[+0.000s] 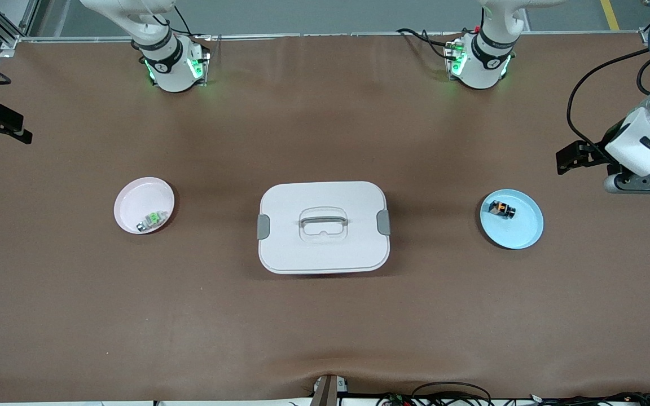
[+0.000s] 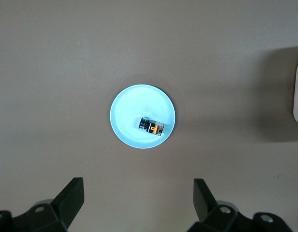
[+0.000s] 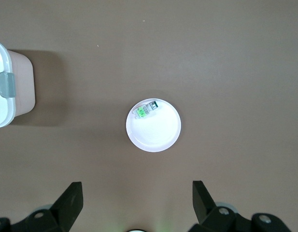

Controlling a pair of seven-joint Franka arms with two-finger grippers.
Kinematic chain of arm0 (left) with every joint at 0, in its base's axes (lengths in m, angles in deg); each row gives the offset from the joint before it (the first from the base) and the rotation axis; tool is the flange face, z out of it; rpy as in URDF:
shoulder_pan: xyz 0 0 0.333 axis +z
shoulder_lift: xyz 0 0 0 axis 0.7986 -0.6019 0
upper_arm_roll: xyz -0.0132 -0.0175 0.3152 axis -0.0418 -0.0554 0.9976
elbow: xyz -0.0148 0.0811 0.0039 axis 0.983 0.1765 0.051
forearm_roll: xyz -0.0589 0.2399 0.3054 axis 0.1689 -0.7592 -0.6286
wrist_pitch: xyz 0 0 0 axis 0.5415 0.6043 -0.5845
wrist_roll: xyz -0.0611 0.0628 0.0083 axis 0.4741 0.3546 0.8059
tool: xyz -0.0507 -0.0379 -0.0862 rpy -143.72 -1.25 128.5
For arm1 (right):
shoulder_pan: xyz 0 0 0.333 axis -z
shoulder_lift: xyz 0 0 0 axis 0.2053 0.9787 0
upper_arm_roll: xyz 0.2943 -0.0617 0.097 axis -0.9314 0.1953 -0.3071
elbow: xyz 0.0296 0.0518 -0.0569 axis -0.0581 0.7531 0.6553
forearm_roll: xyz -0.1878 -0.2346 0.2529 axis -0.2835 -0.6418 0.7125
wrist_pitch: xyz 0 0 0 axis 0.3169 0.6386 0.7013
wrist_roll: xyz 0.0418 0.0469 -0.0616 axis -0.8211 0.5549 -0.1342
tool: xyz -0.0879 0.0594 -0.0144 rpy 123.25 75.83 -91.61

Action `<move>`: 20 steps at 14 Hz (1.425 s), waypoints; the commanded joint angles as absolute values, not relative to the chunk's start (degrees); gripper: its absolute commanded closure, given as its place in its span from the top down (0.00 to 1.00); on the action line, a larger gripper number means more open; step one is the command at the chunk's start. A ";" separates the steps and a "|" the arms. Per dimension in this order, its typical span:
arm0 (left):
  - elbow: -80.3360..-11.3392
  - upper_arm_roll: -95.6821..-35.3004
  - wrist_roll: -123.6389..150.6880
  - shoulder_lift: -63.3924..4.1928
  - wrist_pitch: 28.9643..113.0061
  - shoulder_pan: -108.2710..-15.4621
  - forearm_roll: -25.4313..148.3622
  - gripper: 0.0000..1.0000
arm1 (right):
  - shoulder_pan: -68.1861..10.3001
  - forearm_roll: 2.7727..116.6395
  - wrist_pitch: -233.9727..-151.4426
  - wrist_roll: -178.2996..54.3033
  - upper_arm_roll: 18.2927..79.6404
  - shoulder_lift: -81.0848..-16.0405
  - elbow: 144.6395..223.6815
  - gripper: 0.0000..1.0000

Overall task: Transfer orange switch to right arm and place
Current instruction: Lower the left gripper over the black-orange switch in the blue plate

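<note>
Orange switch [image 1: 501, 209] lies in the light-blue plate [image 1: 522, 234], toward the left arm's end of the table [image 1: 325, 316], on the part of the plate closest to the lidded box. It's a tiny blocky part, black body w/ an orange face, resting flat on the plate's smooth surface.

Left pincer [image 2: 139, 200] hangs up in the air w/ fingers [image 2: 71, 195] spread wide, nothing between them. In the left wrist view the plate and switch sit below, between the two finger lines but well apart from the tips. In the front view the left arm's hand is high above the table, well clear of the plate, not touching it.

Right pincer [image 3: 137, 200] also spread wide & empty, hovering over the table near the pink-white plate [image 1: 133, 200] at the right arm's end. That plate is round, shallow, glossy, and holds a small green-and-clear part [image 1: 154, 219] against its rim.

Mid-table betw. the two plates: white box [image 1: 323, 226], rounded-rect., plastic-looking, lid on, w/ grey side clasps and a recessed handle in the lid. Table cover is brown, matte, slightly creased near the front camera's edge.
</note>
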State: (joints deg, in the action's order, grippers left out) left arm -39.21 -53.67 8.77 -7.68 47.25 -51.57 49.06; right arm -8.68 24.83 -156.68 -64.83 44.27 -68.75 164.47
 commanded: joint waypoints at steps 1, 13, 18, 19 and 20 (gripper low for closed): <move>-37.62 -53.85 7.95 -8.37 46.02 -51.50 48.43 1.00 | -9.03 24.71 -156.80 -65.40 44.75 -69.39 164.94 1.00; -37.79 -53.76 8.57 -8.81 45.93 -50.88 48.78 1.00 | -9.03 24.71 -156.80 -65.40 44.75 -69.39 164.94 1.00; -37.53 -53.85 7.78 -12.67 46.28 -51.24 48.69 1.00 | -8.94 24.79 -156.89 -65.40 44.75 -69.39 164.94 1.00; -37.53 -53.85 7.78 -13.64 46.54 -51.32 48.61 1.00 | -8.94 24.79 -156.89 -65.40 44.75 -69.39 164.94 1.00; -37.53 -53.85 7.25 -14.43 46.89 -51.41 48.61 1.00 | -8.94 24.79 -156.89 -65.40 44.75 -69.39 164.94 1.00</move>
State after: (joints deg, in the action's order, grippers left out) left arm -39.22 -53.63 8.52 -12.17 47.28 -51.41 49.06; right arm -8.68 24.83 -156.69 -64.83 44.36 -68.75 164.47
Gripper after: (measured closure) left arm 0.000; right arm 0.000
